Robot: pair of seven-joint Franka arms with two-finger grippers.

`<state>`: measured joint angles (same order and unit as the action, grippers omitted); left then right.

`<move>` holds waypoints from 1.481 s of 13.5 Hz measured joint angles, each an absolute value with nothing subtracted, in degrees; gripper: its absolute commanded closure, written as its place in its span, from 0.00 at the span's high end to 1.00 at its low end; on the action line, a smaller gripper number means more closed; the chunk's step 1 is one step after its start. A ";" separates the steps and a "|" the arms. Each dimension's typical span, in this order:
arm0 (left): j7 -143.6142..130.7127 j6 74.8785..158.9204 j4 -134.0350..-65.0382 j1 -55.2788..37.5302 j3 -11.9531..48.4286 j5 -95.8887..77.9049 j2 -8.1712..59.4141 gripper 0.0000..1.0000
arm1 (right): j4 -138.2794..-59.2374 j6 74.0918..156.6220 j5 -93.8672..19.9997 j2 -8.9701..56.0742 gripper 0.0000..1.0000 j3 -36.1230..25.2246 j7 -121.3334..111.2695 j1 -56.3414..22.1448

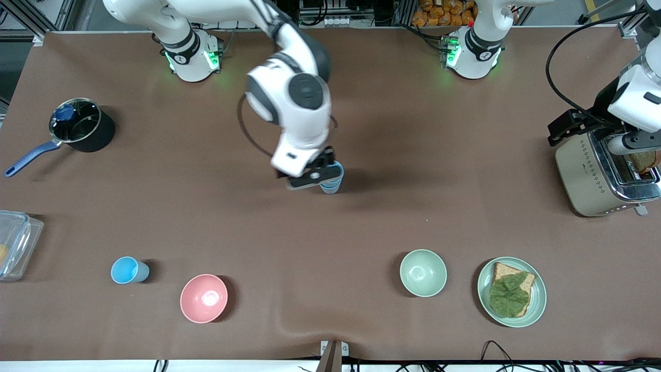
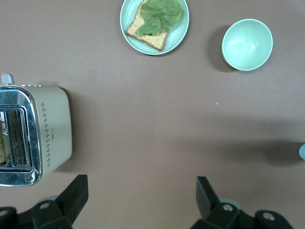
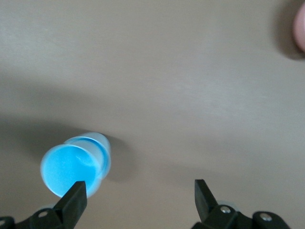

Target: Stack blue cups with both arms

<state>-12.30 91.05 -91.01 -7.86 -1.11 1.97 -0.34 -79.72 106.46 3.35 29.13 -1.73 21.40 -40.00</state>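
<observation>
Two light-blue cups (image 1: 332,181), one stacked in the other, stand upright near the table's middle. My right gripper (image 1: 314,178) hangs just beside them, open and empty. In the right wrist view the cups sit by one fingertip (image 3: 76,195), outside the gap of the gripper (image 3: 140,191). A third blue cup (image 1: 129,270) stands close to the front camera, toward the right arm's end. My left gripper (image 2: 141,183) is open and empty, held high over bare table beside the toaster, where that arm waits. The middle cups' edge shows in the left wrist view (image 2: 302,151).
A pink bowl (image 1: 203,298) stands beside the third cup. A pale-green bowl (image 1: 423,272) and a plate with toast and lettuce (image 1: 537,305) lie toward the left arm's end. There is a toaster (image 1: 594,175) there, and a lidded pot (image 1: 82,126) and a clear container (image 1: 15,243) at the right arm's end.
</observation>
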 measured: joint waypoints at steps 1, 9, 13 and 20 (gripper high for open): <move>-12.30 90.62 -90.46 -8.05 -1.12 1.97 -0.24 1.00 | -79.92 104.39 2.47 27.39 1.00 -1.76 17.54 -37.35; -12.30 87.24 -88.00 -8.81 -1.62 1.97 1.12 1.00 | -90.52 97.85 -4.29 12.04 1.00 -2.30 -9.49 -11.00; -12.30 86.99 -87.73 -8.88 -2.28 1.97 1.57 1.00 | -90.80 92.62 -4.43 4.99 1.00 -2.34 -14.91 -0.35; -12.29 86.79 -87.41 -8.90 -3.87 1.97 1.63 1.00 | -92.17 85.60 -4.30 -2.05 1.00 0.36 -8.20 3.53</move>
<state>-12.29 86.79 -87.41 -8.90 -3.87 1.97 1.63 -92.17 85.60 -4.30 -2.05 0.36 -8.20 3.53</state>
